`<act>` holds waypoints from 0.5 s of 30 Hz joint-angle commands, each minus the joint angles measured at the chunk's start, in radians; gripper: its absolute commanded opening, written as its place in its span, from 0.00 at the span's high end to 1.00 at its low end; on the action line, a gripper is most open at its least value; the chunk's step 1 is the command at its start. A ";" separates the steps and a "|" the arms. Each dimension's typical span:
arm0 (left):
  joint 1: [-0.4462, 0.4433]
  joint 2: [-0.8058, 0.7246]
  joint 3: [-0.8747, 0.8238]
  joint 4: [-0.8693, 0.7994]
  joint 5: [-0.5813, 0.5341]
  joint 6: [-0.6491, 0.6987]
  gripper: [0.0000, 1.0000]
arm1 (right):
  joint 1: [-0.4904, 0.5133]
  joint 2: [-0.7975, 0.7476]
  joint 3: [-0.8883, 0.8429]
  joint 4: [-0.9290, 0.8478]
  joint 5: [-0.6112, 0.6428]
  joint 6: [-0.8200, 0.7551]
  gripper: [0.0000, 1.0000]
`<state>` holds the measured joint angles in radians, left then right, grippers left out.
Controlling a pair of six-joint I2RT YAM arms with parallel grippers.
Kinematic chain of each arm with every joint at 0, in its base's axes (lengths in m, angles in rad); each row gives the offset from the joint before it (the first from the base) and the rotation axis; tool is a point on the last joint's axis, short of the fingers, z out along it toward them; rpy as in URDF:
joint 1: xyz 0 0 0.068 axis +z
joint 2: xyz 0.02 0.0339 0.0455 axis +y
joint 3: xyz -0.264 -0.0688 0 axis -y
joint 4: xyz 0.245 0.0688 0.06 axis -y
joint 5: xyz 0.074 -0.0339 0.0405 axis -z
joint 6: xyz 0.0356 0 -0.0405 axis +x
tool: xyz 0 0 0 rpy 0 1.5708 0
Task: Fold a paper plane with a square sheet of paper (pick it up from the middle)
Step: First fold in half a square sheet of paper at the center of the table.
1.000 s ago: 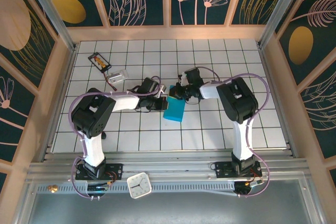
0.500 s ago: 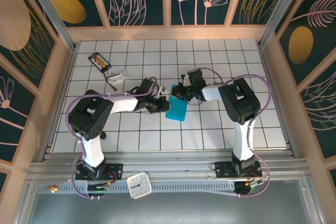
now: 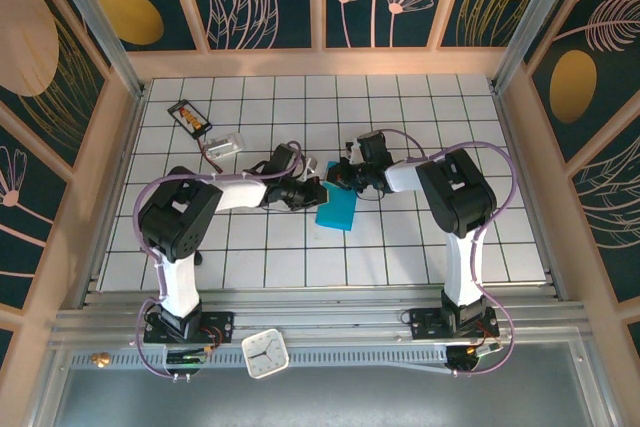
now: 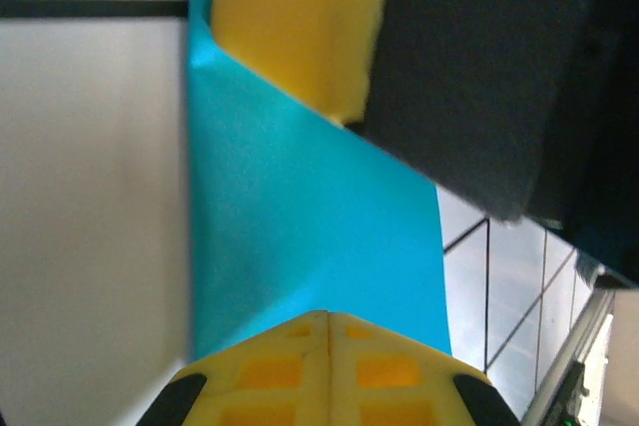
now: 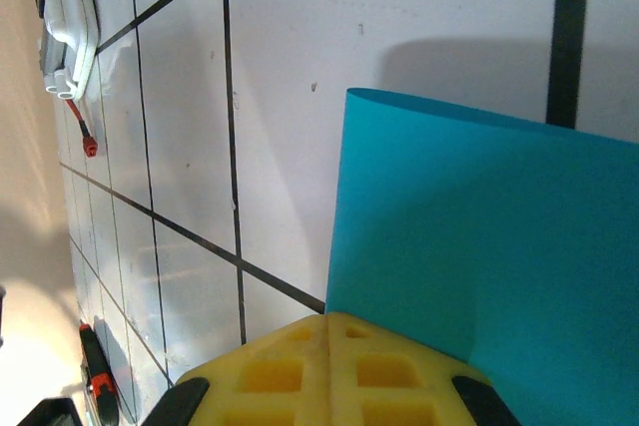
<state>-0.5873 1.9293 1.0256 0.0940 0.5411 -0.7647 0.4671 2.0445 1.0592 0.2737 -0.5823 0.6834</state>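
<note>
White tiled tabletop (image 3: 400, 247), and the teal-blue sheet of paper (image 3: 336, 211) sits near its middle, doubled over into a narrow rectangle, one softly curved edge showing in the right wrist view. Left tool (image 3: 318, 190) is closed just over the sheet, paper running beneath its yellow tips. Right tool (image 3: 338, 175), pinched closed too, grips the far end just beside it.
</note>
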 commanded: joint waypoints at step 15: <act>0.013 0.051 -0.011 -0.125 -0.055 0.117 1.00 | -0.025 0.015 -0.050 -0.089 0.094 -0.034 1.00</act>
<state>-0.5785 1.9892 1.0657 0.0742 0.4900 -0.6960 0.4652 2.0380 1.0481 0.2844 -0.5716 0.6796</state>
